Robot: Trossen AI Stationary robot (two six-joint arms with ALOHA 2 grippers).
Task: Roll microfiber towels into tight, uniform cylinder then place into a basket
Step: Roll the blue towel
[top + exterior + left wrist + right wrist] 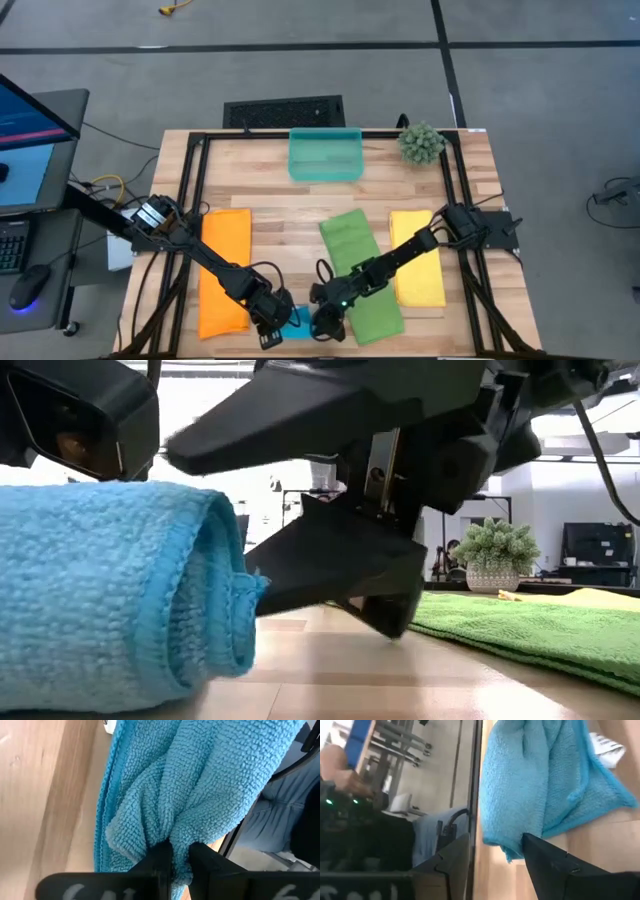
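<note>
The blue towel (296, 322) lies loosely rolled on the wood at the table's near edge, between my two grippers. My left gripper (270, 335) is at its left end, shut on the cloth. My right gripper (325, 325) stands open at its right end (235, 600), with the lower finger (340, 575) close against that end. The orange towel (225, 270), green towel (362, 272) and yellow towel (417, 258) lie flat on the table. The teal basket (325, 155) stands at the far edge. My left gripper pinches a bunched fold of the blue towel (176, 837) between its two fingers (161, 857), several layers gathered together. The fingers slant down from above. The towel rests on the table. My right gripper: whether a finger (545, 857) touches the towel's end (507, 842), I cannot tell.
A spiky green plant ball (421, 143) sits at the far right corner. A black frame (196, 190) runs around the tabletop. The green towel's near end (520, 630) lies just right of my right gripper. Bare wood shows between the towels and the basket.
</note>
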